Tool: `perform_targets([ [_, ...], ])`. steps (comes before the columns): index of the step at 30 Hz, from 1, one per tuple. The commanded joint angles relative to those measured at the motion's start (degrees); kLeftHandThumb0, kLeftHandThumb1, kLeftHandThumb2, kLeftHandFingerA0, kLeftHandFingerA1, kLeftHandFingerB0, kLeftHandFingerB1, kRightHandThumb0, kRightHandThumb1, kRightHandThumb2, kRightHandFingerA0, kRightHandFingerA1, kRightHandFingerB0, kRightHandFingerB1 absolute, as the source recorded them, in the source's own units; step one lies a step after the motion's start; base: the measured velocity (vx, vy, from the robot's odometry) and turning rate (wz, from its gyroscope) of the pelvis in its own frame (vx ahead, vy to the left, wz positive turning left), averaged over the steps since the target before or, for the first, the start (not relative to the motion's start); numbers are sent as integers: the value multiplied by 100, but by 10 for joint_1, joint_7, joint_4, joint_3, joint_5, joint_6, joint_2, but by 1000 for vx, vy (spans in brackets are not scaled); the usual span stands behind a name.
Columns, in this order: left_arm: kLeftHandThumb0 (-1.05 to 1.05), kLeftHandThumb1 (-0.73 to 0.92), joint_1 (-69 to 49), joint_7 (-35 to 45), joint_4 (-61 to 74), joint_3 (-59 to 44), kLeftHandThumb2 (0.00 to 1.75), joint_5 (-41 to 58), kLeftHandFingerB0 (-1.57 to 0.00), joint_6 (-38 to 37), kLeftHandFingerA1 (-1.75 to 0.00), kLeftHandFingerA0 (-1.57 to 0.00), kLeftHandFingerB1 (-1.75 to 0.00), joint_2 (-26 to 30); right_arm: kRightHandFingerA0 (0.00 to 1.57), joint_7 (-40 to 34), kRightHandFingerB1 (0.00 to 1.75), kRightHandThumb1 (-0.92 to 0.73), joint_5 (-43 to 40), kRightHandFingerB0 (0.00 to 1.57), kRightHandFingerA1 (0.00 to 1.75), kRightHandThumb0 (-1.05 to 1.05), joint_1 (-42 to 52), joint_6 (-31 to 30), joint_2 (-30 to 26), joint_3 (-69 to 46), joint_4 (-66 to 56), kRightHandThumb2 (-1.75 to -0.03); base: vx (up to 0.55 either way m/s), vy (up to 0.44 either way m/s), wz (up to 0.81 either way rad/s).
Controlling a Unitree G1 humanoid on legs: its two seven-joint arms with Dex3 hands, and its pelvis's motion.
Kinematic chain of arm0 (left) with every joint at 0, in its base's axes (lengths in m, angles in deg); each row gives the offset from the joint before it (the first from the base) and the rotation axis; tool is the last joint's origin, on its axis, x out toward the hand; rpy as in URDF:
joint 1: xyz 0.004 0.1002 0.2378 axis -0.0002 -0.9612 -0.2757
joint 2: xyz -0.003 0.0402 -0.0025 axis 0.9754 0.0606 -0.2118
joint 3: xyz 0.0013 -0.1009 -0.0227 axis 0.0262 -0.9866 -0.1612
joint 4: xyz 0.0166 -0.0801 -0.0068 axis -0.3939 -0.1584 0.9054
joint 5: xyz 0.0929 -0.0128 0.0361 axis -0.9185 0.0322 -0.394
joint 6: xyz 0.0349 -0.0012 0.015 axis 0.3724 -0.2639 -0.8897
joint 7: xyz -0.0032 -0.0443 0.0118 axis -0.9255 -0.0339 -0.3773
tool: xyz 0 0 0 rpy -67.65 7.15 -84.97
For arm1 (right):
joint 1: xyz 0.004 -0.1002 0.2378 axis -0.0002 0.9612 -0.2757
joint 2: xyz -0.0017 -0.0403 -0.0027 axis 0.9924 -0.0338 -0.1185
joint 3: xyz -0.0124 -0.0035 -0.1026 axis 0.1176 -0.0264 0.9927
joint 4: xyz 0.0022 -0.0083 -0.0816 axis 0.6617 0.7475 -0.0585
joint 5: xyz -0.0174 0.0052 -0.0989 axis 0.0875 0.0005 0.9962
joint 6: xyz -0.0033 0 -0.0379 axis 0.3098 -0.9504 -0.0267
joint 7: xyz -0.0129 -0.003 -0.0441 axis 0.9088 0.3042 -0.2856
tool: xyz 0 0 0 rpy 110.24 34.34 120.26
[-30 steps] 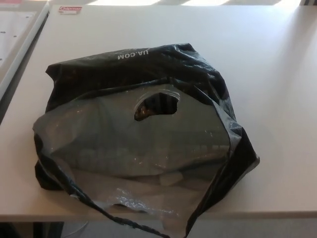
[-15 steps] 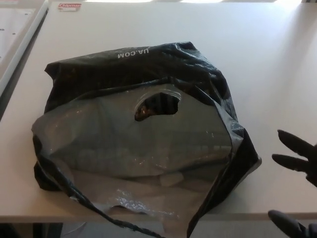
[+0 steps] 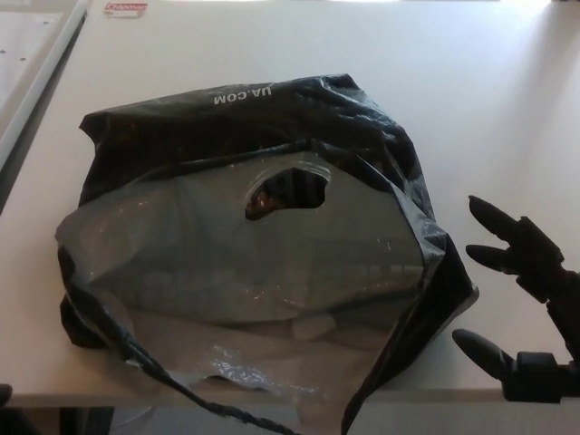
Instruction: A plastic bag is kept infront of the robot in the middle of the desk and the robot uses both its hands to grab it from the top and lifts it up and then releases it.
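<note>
On the desk (image 3: pixel 507 100), plastic bag (image 3: pixel 254 254) lying crosswise, handle hole up; right hand (image 3: pixel 521 299) spread, empty.

The wide, flat, white bench (image 3: pixel 471 100) carries a big, crumpled black plastic bag (image 3: pixel 263 254) in its middle. The bag's front hangs over the near edge. A small white label with red print (image 3: pixel 125 9) lies at the far left corner.

Pale desk (image 3: pixel 507 100) fills most of view, surface matte, bright glare along 12 o'clock edge. Second white surface (image 3: pixel 27 54) at 10 o'clock, separated by dark gap. Small red-and-white label (image 3: pixel 125 8) at 11 o'clock. Dark floor under front edge, 7 o'clock.
</note>
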Motion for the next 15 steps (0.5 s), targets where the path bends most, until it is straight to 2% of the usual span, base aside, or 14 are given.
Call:
perform_targets([
  [1,-72,53,48,-15,-87,18,57,-57,-27,-5,-34,-40,-32,38,17,5,19,-52,23,0,49,-72,-34,-36,-16,0,47,-87,0,0,0],
  [7,-70,54,101,-17,-174,34,57,-68,-26,-18,-35,-40,-33,73,21,-6,20,-52,36,0,50,-73,-87,-36,-26,-4,121,-86,0,0,0],
  [8,-72,55,112,-20,-190,38,58,-72,-28,-17,-35,-40,-33,78,28,-7,26,-63,35,1,40,-66,-96,-32,-27,-5,135,-58,0,0,0],
  [12,-71,57,142,-35,-236,52,58,-88,-27,-26,-35,-39,-33,98,28,-9,20,-60,35,4,42,-63,-116,-18,-29,-4,177,-60,0,0,0],
  [13,-75,47,150,-29,-241,56,81,-87,-21,-11,-44,-30,-43,101,28,-5,23,-63,32,2,39,-66,-119,-21,-30,-4,189,-58,0,0,0],
  [15,-75,46,164,-31,-253,63,81,-89,-21,-5,-44,-30,-42,105,28,-8,23,-64,35,3,38,-66,-122,-20,-32,-5,200,-58,0,0,0],
])
